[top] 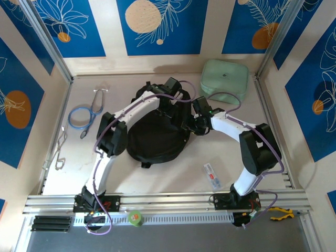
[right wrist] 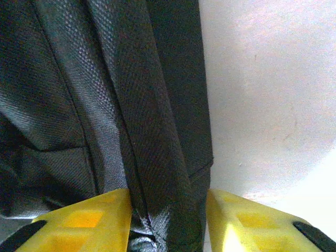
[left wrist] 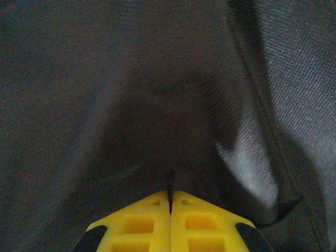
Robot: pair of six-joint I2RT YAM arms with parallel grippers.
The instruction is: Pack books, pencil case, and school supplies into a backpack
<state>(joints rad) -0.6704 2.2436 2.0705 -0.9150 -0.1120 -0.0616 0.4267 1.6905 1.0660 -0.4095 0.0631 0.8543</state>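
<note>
Two-handed, holding the backpack (top: 157, 139) at the middle of the table (top: 157, 181), black, soft and slumping. Pinching it with the left gripper (left wrist: 169, 195) near the bag's far edge, with jaws pressed all but together on a mere sliver of dark cloth. Clamping it with the right gripper (right wrist: 168, 197) at the bag's right side, with jaws parted just enough for a thick ribbed fold of fabric wedged between them. Probably risking a slip of that thin left pinch under any hard pull, and with it a collapsing of the opening. Likely also dragging the whole limp bag across the smooth top instead of spreading it, given pulls in differing directions on so soft a thing. Leaving the pencil case (top: 212, 176) lying flat on the table, well apart from the bag, near the right arm's base (top: 233, 199). Needing, for fetching it, a letting-go by one gripper, and perhaps losing the held shape thereby. Working inside a walled booth of cream panels and blue leaf-printed boards (top: 157, 26), over a pale matt tabletop with metal rails (top: 168, 199) at the near edge. Sharing that top with a mint-green padded pouch (top: 226, 79) at the far right corner and a blue stethoscope (top: 95, 107) at the left, with a small green tape roll (top: 136, 218) down by the near rails.
</note>
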